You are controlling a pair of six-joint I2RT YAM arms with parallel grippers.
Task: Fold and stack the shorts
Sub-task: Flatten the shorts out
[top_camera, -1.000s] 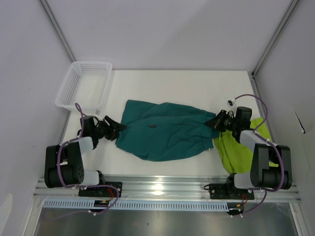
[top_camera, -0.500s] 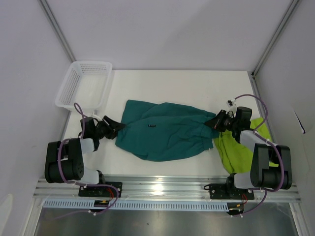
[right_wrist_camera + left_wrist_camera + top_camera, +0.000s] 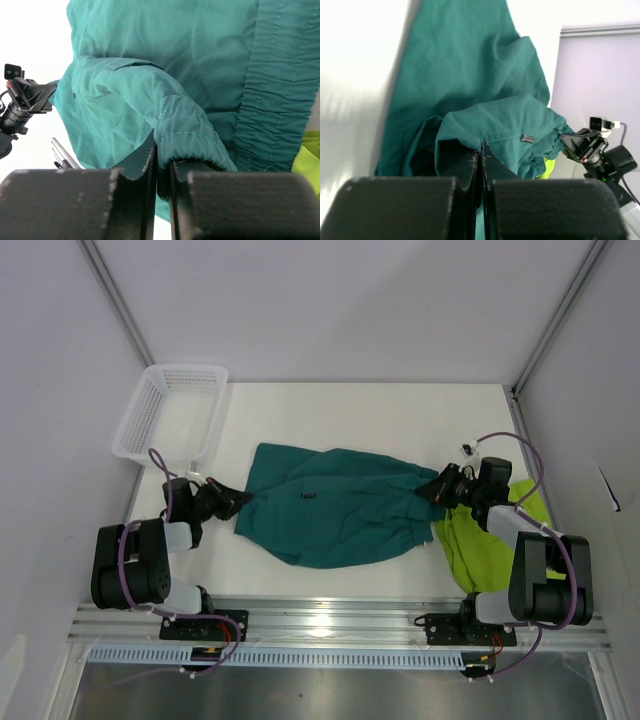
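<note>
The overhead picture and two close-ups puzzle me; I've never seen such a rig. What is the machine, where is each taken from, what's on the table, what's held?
Two black robot arms are bolted at the table's near edge. The wide picture looks down from above and behind them; each close-up comes from a camera on one wrist. On the table lie teal shorts, lime green shorts at the right and a white basket at the far left. The left gripper pinches the teal shorts' left end, the right gripper their right end.

teal shorts [image 3: 470, 65], left tool [image 3: 481, 148] apparently pinching hem
</note>
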